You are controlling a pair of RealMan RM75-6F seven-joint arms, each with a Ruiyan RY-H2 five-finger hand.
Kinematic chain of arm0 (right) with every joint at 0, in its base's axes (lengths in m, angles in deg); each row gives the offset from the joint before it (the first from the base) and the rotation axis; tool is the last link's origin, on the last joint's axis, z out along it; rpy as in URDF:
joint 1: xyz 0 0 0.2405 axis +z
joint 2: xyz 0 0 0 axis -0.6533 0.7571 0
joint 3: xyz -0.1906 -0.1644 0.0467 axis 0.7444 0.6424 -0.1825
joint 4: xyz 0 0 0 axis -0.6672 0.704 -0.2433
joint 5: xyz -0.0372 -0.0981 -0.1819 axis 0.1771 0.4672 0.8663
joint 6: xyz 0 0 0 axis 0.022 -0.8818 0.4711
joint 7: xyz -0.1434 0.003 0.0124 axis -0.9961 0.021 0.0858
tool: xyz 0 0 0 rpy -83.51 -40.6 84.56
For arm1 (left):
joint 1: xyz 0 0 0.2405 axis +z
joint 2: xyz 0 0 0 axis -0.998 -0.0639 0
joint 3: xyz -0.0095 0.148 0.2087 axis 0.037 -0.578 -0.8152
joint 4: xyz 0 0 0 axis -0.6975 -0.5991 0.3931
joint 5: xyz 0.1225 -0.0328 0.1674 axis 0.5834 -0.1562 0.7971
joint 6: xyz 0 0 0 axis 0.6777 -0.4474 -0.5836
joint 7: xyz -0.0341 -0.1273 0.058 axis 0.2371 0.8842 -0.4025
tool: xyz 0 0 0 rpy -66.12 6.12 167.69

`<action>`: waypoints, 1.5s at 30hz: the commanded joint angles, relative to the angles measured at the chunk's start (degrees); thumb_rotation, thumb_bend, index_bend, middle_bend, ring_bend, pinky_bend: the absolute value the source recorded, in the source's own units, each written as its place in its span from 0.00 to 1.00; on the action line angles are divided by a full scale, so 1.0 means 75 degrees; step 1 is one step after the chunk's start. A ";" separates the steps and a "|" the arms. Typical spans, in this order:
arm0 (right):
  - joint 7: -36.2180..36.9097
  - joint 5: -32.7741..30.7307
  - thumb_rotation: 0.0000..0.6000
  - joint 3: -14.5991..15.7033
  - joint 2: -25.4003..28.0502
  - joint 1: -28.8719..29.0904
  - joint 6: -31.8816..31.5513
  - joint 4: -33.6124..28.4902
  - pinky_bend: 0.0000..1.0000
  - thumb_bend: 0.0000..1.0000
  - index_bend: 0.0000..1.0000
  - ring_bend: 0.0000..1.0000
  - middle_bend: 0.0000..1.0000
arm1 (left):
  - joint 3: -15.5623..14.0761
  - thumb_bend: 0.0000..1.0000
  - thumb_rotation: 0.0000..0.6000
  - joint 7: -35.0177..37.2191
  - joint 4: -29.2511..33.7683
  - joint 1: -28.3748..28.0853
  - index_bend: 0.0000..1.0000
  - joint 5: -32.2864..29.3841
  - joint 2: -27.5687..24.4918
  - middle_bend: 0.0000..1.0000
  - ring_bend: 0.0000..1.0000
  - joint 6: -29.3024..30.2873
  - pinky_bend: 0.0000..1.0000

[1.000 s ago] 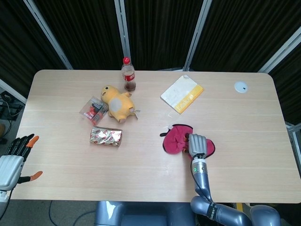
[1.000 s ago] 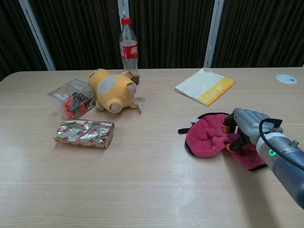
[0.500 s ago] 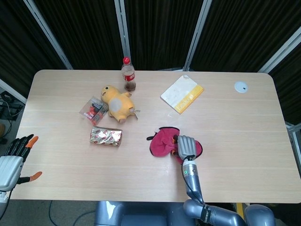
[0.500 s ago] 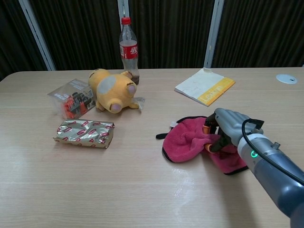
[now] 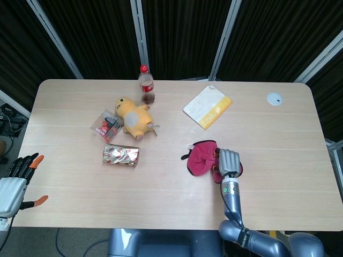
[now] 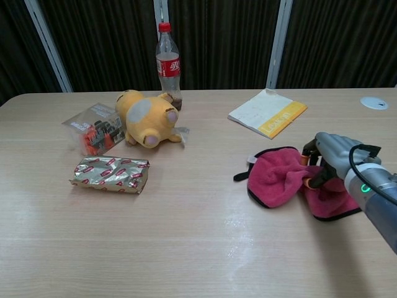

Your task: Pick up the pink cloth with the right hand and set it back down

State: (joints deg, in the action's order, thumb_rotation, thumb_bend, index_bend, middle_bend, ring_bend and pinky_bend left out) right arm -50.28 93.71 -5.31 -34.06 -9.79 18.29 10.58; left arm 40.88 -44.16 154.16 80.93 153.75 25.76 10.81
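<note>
Both cameras show me the pink cloth (image 5: 202, 157) on the table (image 5: 278, 139), on the near right part of it, in front of the yellow notebook (image 5: 207, 106) and well apart from it; in the chest view the cloth (image 6: 279, 177) is bunched up, with a dark edge and a small dark loop that points to the left. My right hand (image 5: 229, 161) is on the right part of the cloth; from the chest camera I see this hand (image 6: 332, 155) with its fingers (image 6: 314, 174) curled down into the fabric, so it grips the cloth; the larger part of the cloth spreads to the left of the hand, and a smaller flap lies under and behind it. I cannot tell if the cloth is a little lifted or rests fully on the table. My left hand (image 5: 15, 182) is off the near left corner of the table, with the fingers apart and nothing in it; only the head camera shows it.

On the left half of the table I see a yellow plush toy (image 5: 133, 116), a clear packet (image 5: 106, 125) just beside it, a shiny foil pack (image 5: 121, 155) in front of them, and a cola bottle (image 5: 146, 84) upright behind the toy; a small white disc (image 5: 274, 98) lies near the far right corner.
</note>
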 commanded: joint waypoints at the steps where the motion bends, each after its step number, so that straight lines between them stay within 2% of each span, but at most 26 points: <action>1: 0.0030 0.0002 1.00 0.0013 0.0144 -0.0078 -0.0041 0.0079 0.72 0.42 0.70 0.49 0.60 | 0.0000 0.00 1.00 0.0001 0.0001 0.0001 0.04 0.0008 0.0004 0.00 0.00 0.0006 0.00; 7: 0.0040 -0.0101 1.00 -0.0072 0.0454 -0.0222 -0.0135 0.0271 0.72 0.42 0.70 0.49 0.60 | -0.0008 0.00 1.00 -0.0026 -0.0001 0.0007 0.04 0.0020 0.0014 0.00 0.00 0.0013 0.00; 8: -0.0042 -0.0125 1.00 -0.0087 0.0693 -0.0345 -0.0278 0.0423 0.72 0.42 0.70 0.49 0.60 | -0.0010 0.00 1.00 -0.0023 0.0006 0.0005 0.04 0.0003 0.0015 0.00 0.00 -0.0007 0.00; 23: 0.0009 -0.0260 1.00 -0.0209 0.2270 -0.0926 -0.0515 -0.0236 0.72 0.42 0.70 0.49 0.60 | -0.0015 0.00 1.00 -0.0062 0.0060 -0.0001 0.04 0.0015 0.0023 0.00 0.00 -0.0018 0.00; 32: 0.0037 -0.0221 1.00 -0.0193 0.2433 -0.0889 -0.0579 -0.0691 0.72 0.42 0.70 0.49 0.60 | -0.0002 0.00 1.00 -0.0096 0.0077 0.0005 0.04 -0.0029 0.0028 0.00 0.00 -0.0021 0.00; 36: 0.0266 0.0006 1.00 -0.0211 0.2666 -0.0921 -0.0722 -0.1296 0.72 0.42 0.70 0.49 0.60 | 0.0002 0.00 1.00 -0.0033 0.0093 0.0000 0.04 -0.0066 0.0012 0.00 0.00 -0.0053 0.00; 45: 0.0357 0.1068 1.00 0.0321 0.3991 -0.1340 -0.1216 -0.3144 0.72 0.42 0.70 0.49 0.60 | 0.0005 0.00 1.00 0.0126 0.0046 0.0008 0.04 0.0054 0.0026 0.00 0.00 0.0046 0.00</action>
State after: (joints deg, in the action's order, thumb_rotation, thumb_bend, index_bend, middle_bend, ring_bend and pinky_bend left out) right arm -47.79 99.39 -4.49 -7.03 -18.52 10.48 -9.77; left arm 40.93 -43.21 154.53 80.98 154.12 25.93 11.12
